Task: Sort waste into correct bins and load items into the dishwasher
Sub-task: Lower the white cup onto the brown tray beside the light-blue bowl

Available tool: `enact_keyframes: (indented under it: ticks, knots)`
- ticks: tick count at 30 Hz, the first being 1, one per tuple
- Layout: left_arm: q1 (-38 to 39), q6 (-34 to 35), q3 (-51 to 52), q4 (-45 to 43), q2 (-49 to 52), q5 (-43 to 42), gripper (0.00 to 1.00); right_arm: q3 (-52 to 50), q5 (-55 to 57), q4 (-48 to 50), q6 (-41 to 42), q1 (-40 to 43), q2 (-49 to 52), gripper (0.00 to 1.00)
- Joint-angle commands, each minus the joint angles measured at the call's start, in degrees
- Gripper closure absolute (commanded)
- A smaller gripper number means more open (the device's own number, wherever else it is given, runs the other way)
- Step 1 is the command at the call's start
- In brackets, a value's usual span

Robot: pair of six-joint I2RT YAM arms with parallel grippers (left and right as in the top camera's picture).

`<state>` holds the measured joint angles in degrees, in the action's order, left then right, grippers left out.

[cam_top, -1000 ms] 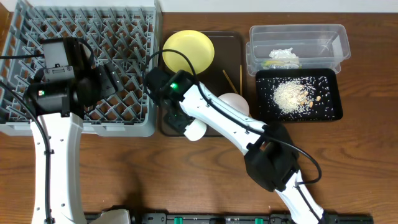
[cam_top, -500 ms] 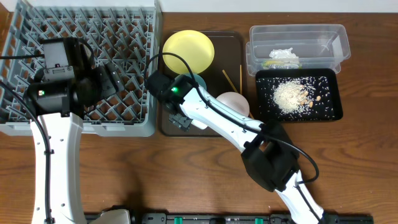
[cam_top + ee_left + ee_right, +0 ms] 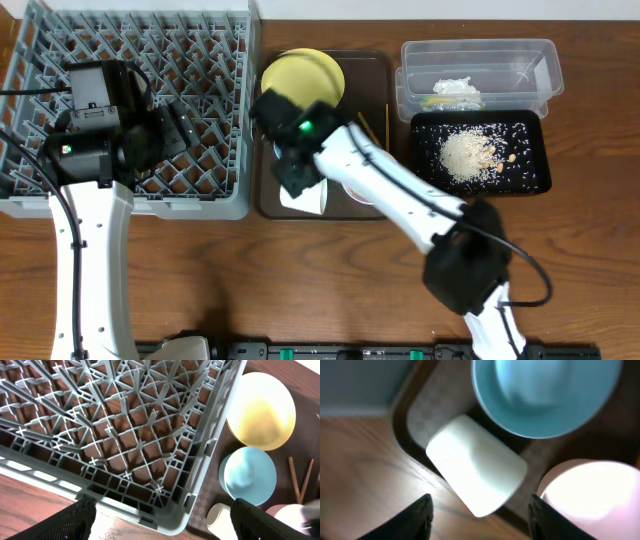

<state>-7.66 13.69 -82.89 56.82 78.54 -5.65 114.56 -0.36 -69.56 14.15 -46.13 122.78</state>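
Observation:
The white cup [image 3: 475, 472] lies on its side at the front left corner of the brown serving tray [image 3: 268, 205]; it also shows in the overhead view [image 3: 304, 199]. My right gripper [image 3: 477, 520] is open and hangs just above the cup, not touching it; in the overhead view it is over the tray [image 3: 300, 178]. The light blue bowl [image 3: 545, 395] and the small white bowl [image 3: 590, 495] sit beside the cup. The yellow plate [image 3: 300, 75] and chopsticks [image 3: 372, 128] are on the tray. My left gripper [image 3: 165, 520] is open and empty over the grey dish rack [image 3: 130, 60].
The clear tub [image 3: 520, 55] at the back right holds crumpled paper [image 3: 455, 88]. The black tray [image 3: 530, 180] in front of it holds rice grains [image 3: 468, 155]. The rack's corner [image 3: 200, 510] is close to the brown tray.
My right arm has swung to the right and its gripper has turned and shifted slightly back over the cup. The cup has turned and shifted slightly. The left arm has not moved.

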Motion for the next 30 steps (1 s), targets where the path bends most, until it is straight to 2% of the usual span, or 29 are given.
enact_keyframes:
  ticks: [1,5,10,15,17,21,24,30]
  knots:
    - [-0.1,0.5,0.3,0.6,0.1,-0.4,0.12,-2.1,-4.6,0.3,7.5,1.5,-0.5,0.48]
    - [-0.2,0.5,0.3,1.3,0.1,-0.4,0.12,-8.1,-10.4,3.8,7.4,2.4,-0.5,0.55]
    - [-0.2,0.5,0.3,1.7,0.1,-0.4,0.12,-15.0,-17.7,6.8,7.6,3.5,-0.5,0.58]
    - [-0.2,0.5,0.3,1.9,0.1,-0.4,0.12,-17.5,-20.9,9.5,7.7,3.5,-0.5,0.59]
    - [-0.1,0.5,0.3,1.9,0.1,-0.4,0.12,-17.5,-21.1,10.6,7.7,3.5,-0.5,0.64]
    - [-0.1,0.5,0.3,1.9,0.1,-0.4,0.12,-17.5,-21.1,11.9,8.1,3.8,-0.5,0.88]
    - [-0.1,0.5,0.3,1.9,0.1,-0.4,0.12,-17.5,-20.7,12.3,8.1,4.0,-0.5,0.99]
    - [-0.1,0.5,0.3,1.9,0.1,-1.0,0.12,-17.5,-18.2,15.0,7.5,3.7,-0.5,0.99]
